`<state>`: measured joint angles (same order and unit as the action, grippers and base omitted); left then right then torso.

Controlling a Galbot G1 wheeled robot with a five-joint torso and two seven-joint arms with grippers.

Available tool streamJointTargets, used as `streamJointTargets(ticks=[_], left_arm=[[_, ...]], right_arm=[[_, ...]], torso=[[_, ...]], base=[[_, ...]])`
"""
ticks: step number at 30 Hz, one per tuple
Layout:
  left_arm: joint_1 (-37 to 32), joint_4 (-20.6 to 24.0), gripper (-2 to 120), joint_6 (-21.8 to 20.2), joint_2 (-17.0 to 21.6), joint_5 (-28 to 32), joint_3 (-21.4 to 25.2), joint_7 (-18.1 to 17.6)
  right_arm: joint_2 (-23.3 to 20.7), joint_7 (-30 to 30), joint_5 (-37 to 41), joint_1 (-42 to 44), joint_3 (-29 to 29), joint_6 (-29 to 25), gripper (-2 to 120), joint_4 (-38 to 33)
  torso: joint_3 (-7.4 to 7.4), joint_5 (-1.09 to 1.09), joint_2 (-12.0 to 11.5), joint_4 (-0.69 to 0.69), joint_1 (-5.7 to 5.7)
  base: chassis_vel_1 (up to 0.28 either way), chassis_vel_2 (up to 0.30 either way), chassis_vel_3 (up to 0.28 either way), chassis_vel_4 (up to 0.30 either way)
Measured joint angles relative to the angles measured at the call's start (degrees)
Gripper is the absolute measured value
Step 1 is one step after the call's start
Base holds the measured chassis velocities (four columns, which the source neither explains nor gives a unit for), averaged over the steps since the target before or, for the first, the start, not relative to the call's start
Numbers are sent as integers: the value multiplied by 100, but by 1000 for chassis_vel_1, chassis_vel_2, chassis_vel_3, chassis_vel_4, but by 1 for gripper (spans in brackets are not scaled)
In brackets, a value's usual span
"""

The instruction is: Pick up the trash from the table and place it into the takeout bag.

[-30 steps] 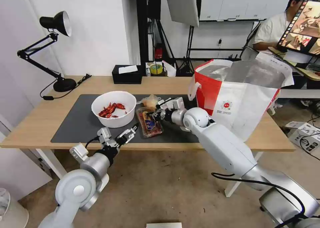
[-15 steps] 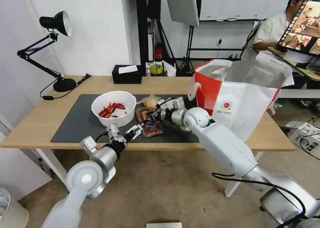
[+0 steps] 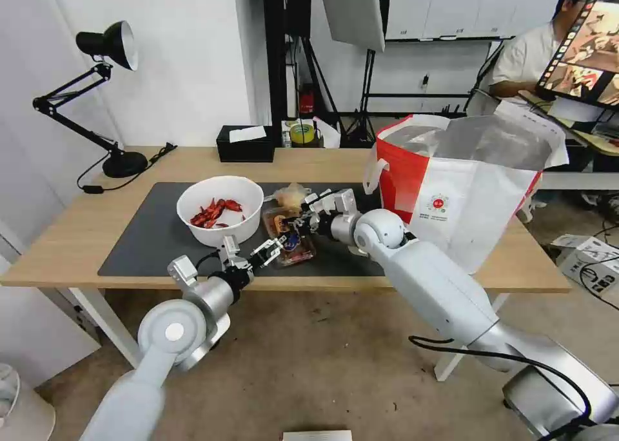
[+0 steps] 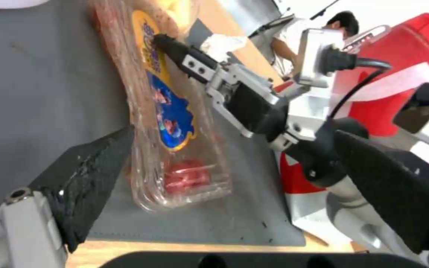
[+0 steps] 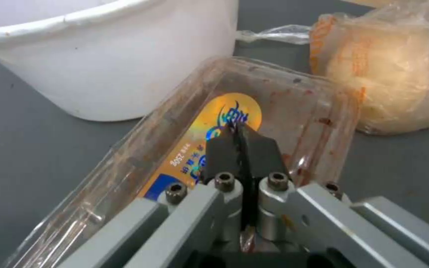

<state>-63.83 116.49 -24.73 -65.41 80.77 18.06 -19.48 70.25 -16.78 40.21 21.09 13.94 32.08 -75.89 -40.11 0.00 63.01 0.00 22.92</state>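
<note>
The left gripper (image 3: 267, 250) hangs spread wide at the near end of the tray (image 3: 289, 236) on the mat (image 3: 148, 235); the right gripper (image 3: 298, 222) is pinched flat on its thin lid, which could slip or tear short of the bag (image 3: 464, 183)

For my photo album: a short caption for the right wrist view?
Right gripper shut on the clear tray's lid, beside the white bowl.
</note>
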Motion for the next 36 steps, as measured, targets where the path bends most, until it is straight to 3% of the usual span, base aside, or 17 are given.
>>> streamJointTargets(ticks=[36], left_arm=[[509,-506,100,49,-77,-267,-408,-421]], right_arm=[[-9,15,-5,99,-138,7,0,-97]], torso=[[0,0,1,0,0]], base=[[0,0,0,0]])
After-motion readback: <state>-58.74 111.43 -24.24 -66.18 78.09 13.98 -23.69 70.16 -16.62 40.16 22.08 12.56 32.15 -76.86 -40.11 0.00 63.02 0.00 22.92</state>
